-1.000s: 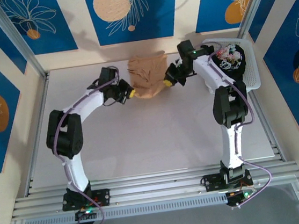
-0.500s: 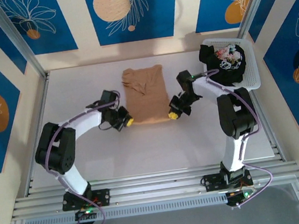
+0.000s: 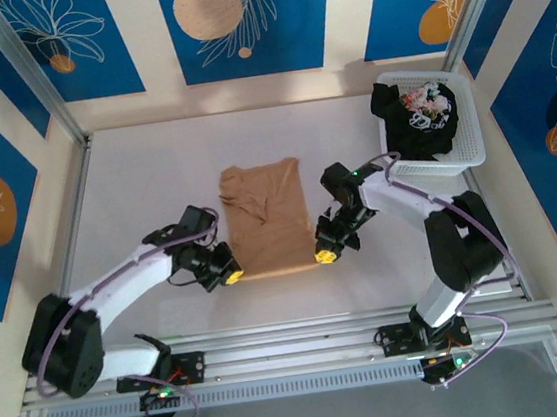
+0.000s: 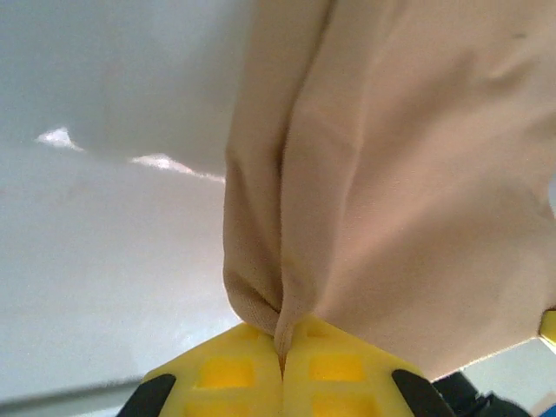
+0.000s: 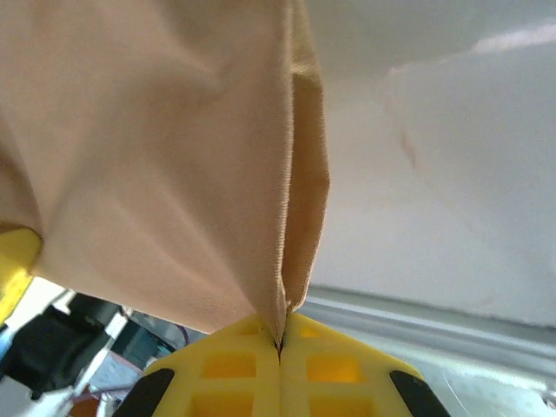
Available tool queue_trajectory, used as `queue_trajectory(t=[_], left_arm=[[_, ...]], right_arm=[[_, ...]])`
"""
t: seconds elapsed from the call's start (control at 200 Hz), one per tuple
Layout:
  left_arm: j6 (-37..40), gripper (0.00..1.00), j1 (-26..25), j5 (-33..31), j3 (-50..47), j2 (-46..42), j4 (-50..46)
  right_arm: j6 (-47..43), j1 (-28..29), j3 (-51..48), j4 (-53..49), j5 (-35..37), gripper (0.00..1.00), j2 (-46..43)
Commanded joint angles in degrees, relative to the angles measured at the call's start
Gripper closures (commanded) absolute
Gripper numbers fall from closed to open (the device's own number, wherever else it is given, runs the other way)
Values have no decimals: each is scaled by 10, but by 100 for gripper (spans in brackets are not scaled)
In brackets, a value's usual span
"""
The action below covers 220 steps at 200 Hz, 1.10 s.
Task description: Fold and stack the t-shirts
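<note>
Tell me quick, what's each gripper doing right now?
Left gripper: closed, pinching the near left corner of the tan soft cloth t-shirt.
Right gripper: closed, pinching that t-shirt's near right corner.

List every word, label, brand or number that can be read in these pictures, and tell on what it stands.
No text can be read in any view.
Print on the black t-shirt in the white basket: white and pink, too small to read.
Tan t-shirt: no lettering visible.
Wall panels: leaf and circle drawings, no words.
</note>
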Motion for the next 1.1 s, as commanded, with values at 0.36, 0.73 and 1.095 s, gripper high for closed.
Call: queue_trajectory(t=[0.36, 0.73, 1.095], left_arm=[[-16, 100, -1, -127, 144, -66, -84], [19, 100, 54, -170, 325, 133, -89], [32, 99, 131, -148, 492, 404, -19]], right_arm=[[4, -23, 200, -132, -17, 100, -2], [2, -88, 416, -149, -25, 100, 176], [22, -139, 677, -96, -62, 100, 447]])
